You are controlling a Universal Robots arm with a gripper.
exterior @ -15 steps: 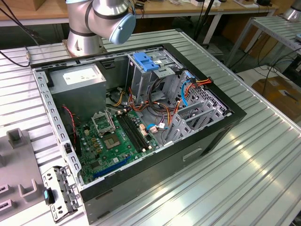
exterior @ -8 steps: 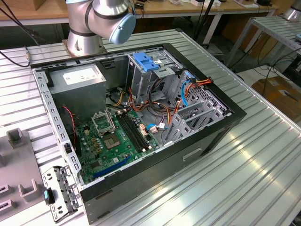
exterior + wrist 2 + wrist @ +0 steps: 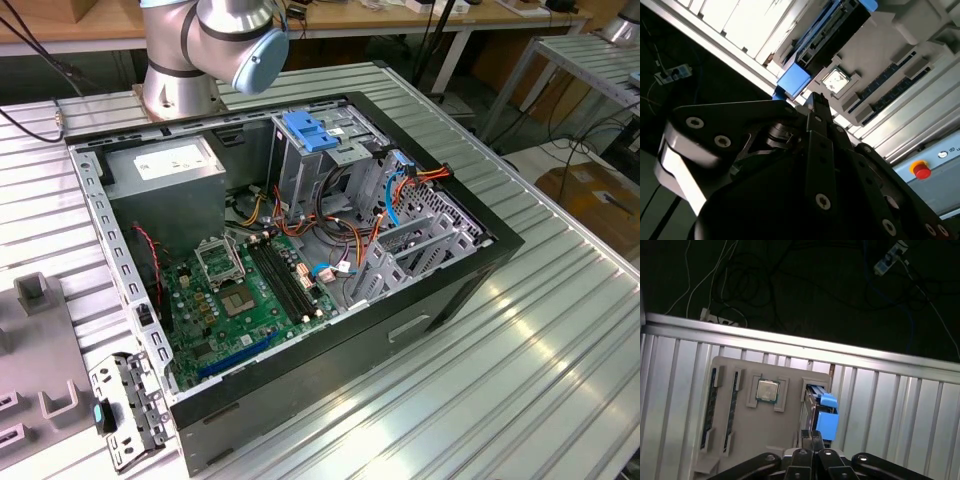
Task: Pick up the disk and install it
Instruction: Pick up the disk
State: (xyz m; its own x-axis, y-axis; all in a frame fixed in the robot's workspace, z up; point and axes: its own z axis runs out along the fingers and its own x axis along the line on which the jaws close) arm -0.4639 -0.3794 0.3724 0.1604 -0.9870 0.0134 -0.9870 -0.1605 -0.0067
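The disk (image 3: 824, 415) stands on edge in a slot of a grey tray (image 3: 770, 430), its blue plastic rails showing along the sides. In the second wrist view the disk (image 3: 827, 37) appears as a dark slab between blue ends. My gripper (image 3: 811, 436) hovers well above the tray, just beside the disk, with its fingers together and nothing between them. The second wrist view shows the gripper (image 3: 817, 102) edge-on, its tip pointing at the disk's blue end. The open computer case (image 3: 300, 250) lies on the ribbed metal table, with a blue-latched drive cage (image 3: 310, 140) at its back.
The tray also holds a processor chip (image 3: 767, 390) and memory sticks (image 3: 732, 410). A grey power supply (image 3: 165, 165), motherboard (image 3: 240, 300) and loose cables fill the case. A metal bracket (image 3: 125, 410) lies by the case's near corner. A red button (image 3: 921, 170) sits on the table edge.
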